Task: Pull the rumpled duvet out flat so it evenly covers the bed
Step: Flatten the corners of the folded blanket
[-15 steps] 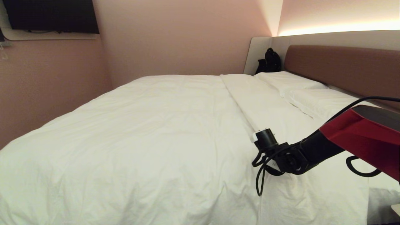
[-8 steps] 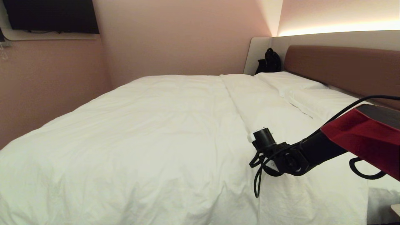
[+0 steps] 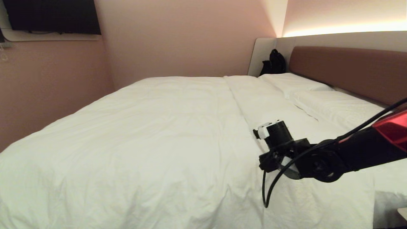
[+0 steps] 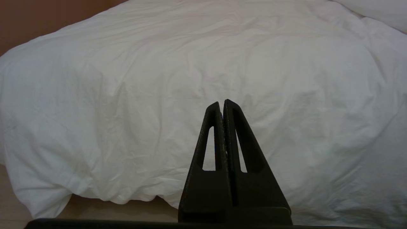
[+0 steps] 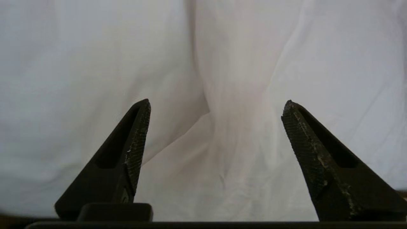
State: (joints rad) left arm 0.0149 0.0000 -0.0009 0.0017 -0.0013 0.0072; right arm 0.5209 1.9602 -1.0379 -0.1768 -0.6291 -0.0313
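The puffy white quilted duvet [image 3: 152, 133] covers the wide bed [image 3: 386, 200] to its near edge. The right gripper [image 5: 216, 127], fingers wide and empty, should retreat clear without snagging folds.

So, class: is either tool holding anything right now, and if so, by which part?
Nothing is held. The right tool stands open above the duvet; the left tool is shut on nothing.

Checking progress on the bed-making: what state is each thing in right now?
duvet: spread over the bed, softly wrinkled, near edge draped over the side
pillows: lying flat at the headboard, uncovered
right gripper: open, empty, over the duvet's edge
left gripper: shut, empty, parked off the bed's near side
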